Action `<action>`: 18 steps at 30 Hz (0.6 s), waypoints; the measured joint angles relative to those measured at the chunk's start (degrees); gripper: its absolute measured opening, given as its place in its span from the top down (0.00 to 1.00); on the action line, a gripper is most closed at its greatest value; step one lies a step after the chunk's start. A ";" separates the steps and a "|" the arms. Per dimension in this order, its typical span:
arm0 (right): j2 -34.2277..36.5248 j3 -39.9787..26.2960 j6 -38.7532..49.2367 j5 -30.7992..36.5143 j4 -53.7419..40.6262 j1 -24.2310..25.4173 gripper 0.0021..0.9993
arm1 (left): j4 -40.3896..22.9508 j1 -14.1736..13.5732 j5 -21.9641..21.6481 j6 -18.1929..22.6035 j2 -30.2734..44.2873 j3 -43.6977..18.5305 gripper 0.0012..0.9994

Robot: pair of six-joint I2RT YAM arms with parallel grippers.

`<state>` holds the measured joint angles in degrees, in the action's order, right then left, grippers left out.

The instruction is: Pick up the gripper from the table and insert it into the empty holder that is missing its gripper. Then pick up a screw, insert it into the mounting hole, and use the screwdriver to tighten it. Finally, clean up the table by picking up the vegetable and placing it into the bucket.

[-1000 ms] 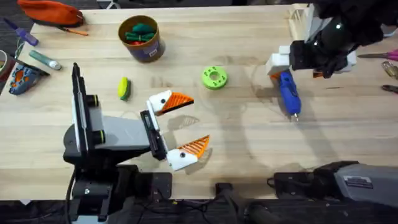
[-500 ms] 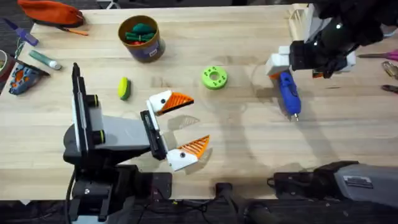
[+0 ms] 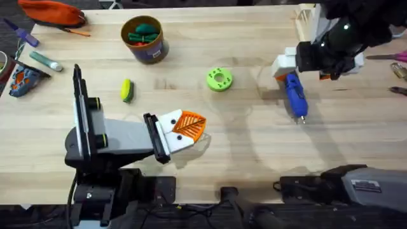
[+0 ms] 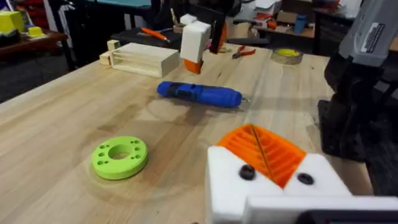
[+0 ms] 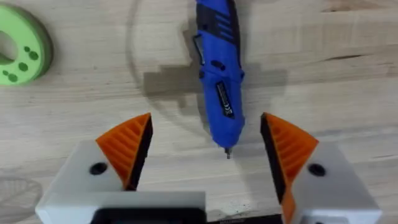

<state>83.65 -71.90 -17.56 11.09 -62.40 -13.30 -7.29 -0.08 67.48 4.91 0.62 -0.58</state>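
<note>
The tan bucket [image 3: 144, 39] with its dark blue band held green and red toy pieces. One blue screwdriver [image 3: 294, 95] lay flat, grey tip toward the arms' bases, under the right gripper [image 5: 205, 155], fingers apart. One yellow-green vegetable [image 3: 126, 90] lay near one green disc [image 3: 219, 79]. The left gripper [image 3: 189, 125] had its fingers together.

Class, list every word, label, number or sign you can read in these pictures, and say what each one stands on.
None can be read.
Label on the screwdriver: print too small to read.
Label band on the bucket: blurred, unreadable.
Sticker on the right arm's grey base: text lines too small to read.
</note>
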 joint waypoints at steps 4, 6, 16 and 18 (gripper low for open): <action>0.01 0.00 0.00 0.00 -0.01 -0.01 0.01 | 0.00 0.00 0.02 0.02 0.02 0.00 0.98; 0.00 0.00 0.00 0.00 0.00 0.00 0.01 | 0.00 0.00 0.02 0.02 0.00 0.00 0.98; 1.29 0.30 2.56 -0.23 2.98 0.83 0.01 | 0.00 0.00 0.01 0.02 0.01 0.00 0.99; 2.64 0.78 3.99 -0.70 4.63 1.59 0.01 | 0.00 0.00 0.02 0.02 0.02 0.00 0.99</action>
<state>86.29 -71.12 -13.58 10.39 -57.77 -11.71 -7.29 -0.08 67.51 4.93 0.64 -0.58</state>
